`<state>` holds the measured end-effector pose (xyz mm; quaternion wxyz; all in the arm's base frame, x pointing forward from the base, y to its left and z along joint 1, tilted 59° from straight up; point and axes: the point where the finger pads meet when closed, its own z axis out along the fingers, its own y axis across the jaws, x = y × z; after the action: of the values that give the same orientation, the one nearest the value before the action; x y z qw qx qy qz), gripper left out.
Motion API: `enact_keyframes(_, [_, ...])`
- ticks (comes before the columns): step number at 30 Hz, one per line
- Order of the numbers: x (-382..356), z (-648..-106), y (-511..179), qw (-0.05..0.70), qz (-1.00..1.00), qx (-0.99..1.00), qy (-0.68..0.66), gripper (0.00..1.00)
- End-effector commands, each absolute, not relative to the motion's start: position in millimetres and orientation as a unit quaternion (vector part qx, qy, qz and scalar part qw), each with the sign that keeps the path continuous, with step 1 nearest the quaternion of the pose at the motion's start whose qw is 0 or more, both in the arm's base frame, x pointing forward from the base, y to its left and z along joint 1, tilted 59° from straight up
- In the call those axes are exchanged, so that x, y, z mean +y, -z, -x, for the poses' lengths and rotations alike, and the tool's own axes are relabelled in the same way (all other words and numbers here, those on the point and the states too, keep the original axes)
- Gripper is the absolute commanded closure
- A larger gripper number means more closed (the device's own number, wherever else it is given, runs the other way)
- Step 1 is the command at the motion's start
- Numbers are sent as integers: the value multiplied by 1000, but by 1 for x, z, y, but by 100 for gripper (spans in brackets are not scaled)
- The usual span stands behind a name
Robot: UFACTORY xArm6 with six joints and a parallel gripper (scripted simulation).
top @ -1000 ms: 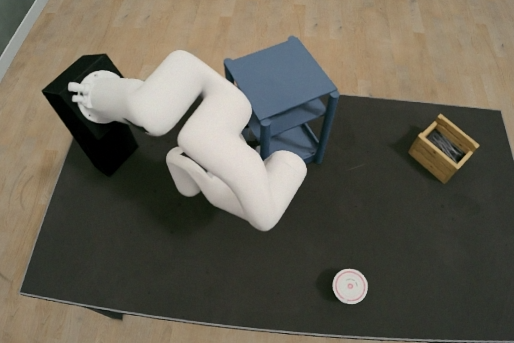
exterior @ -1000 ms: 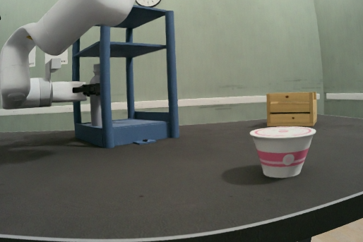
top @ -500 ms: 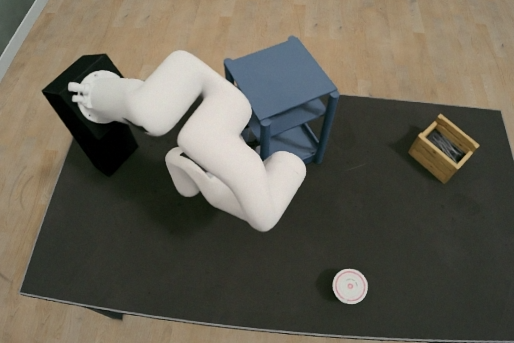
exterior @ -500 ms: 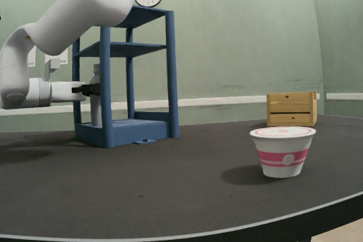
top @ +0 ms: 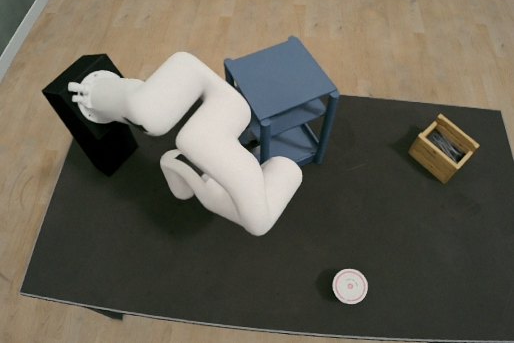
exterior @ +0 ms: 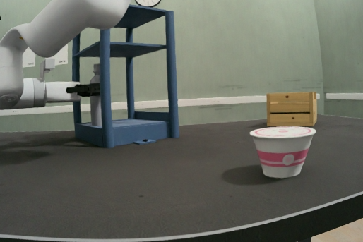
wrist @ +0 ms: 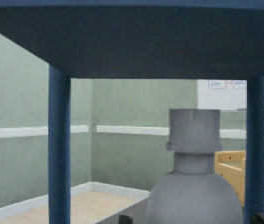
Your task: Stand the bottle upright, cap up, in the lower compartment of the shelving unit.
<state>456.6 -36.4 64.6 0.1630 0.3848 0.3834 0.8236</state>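
- The grey plastic bottle with the stubby cap (exterior: 95,100) stands upright, cap up, in the bottom bay of the blue four-post shelving unit (exterior: 105,86), tucked by the front-left post as the exterior view shows it.
- The black end effector (exterior: 92,89) reaches in level from the 9 o'clock side at mid-body height. Its jaws are parted and not clamping anything, though they sit right around the bottle, so I'd call it let go.
- Looks pretty much placed to me. I can't tell from here whether the whole base clears the front lip, since the post hides part of it.
- Biggest risk: pulling back crooked. If a finger drags on the bottle's side it could tip it or scoot it toward the lip. The bottle is tall with a narrow base, so it probably won't forgive much.
- Second risk: lifting the wrist too early. The middle shelf board sits close over the cap in the wrist view, so going up inside the bay could knock something.
- Room-wise, the posts frame a narrow gap, and straight back out toward 9 o'clock seems the only clean exit.
- Out on the dark grey desk (exterior: 159,195), the white cup with the pink band (exterior: 282,151) at 4 o'clock and the wooden slatted crate (exterior: 292,109) at 3 o'clock are well apart from the shelf.
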Motion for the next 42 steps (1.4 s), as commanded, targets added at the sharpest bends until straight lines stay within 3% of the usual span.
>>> enact_keyframes(1, [-41,-448,-60,162,-385,383,-824,28])
enact_keyframes(42, [-92,-371,-19,162,-385,383,-824,28])
